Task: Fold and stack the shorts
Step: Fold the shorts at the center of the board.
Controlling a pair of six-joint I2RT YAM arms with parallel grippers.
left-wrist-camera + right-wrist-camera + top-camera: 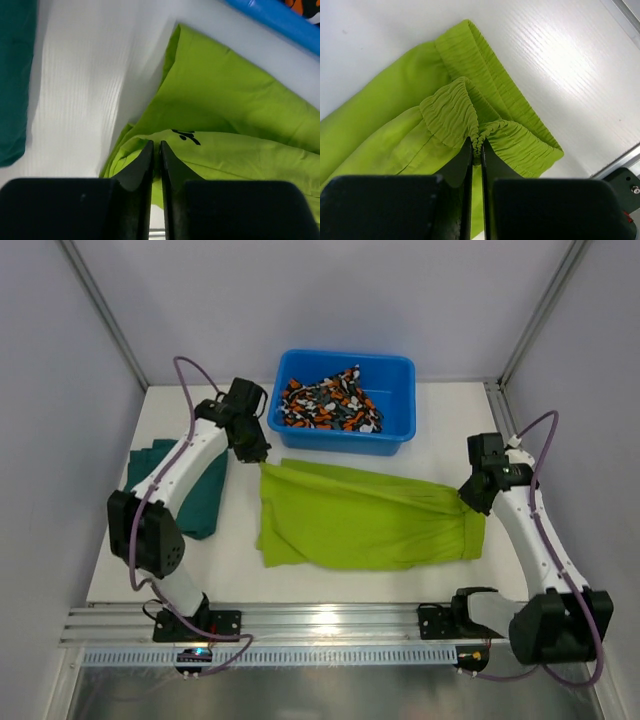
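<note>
- Carrying everything is the white surface, which spreads out below both sets of jaws.
- The lime yellow-green cloth shorts lie spread on it, spanning the gap between the left jaws and the right jaws. Their long axis runs from one set to the other, so each arm has one end within reach.
- From the right jaws the lime cloth runs off to the left. From the left jaws it runs right and back towards the arm bases.
- The dark teal-green cloth shorts lie to the left of the left jaws, apart from the lime pair.
- The blue rectangular plastic tub sits just beyond and to the right of the left jaws. It holds the orange, black, white and grey camouflage cloth shorts.
- The right jaws are clenched on the gathered elastic waistband, with the bunched cloth pinched between them.
- The left jaws stand almost together, a thin slit between them, at the far-left lime corner. Whether they grip it I cannot tell.
- The fold likely turns on carrying the waistband along that axis towards the left jaws.
</note>
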